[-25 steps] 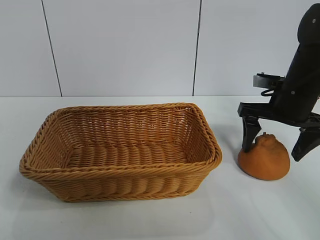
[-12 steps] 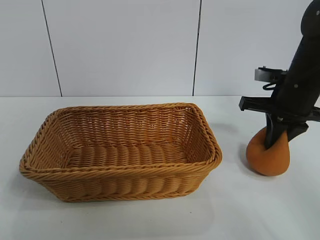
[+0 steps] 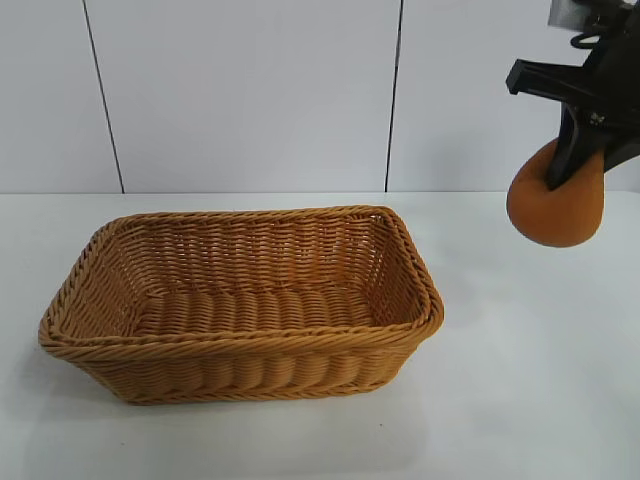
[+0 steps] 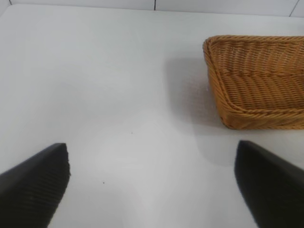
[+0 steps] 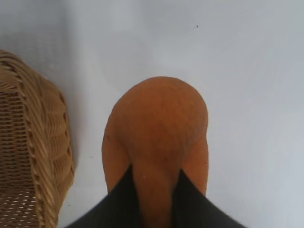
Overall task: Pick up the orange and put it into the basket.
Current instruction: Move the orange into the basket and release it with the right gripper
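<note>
The orange (image 3: 556, 208) hangs in the air at the far right, well above the white table, squeezed out of shape between the fingers of my right gripper (image 3: 572, 160). In the right wrist view the orange (image 5: 159, 123) bulges above the two black fingertips (image 5: 121, 199) pinching it, and my right gripper (image 5: 154, 194) is shut on it. The wicker basket (image 3: 240, 340) stands empty on the table, left of the orange and lower. Its corner shows in the right wrist view (image 5: 42, 156). My left gripper (image 4: 152, 185) is open and empty over bare table, with the basket (image 4: 228, 99) beyond it.
The white table (image 3: 520, 400) runs back to a white panelled wall (image 3: 250, 90). A stretch of bare tabletop lies between the basket's right rim and the spot under the orange.
My right gripper closed on the orange, which was resting on the table, and has lifted it well above the table. The basket has not moved.
</note>
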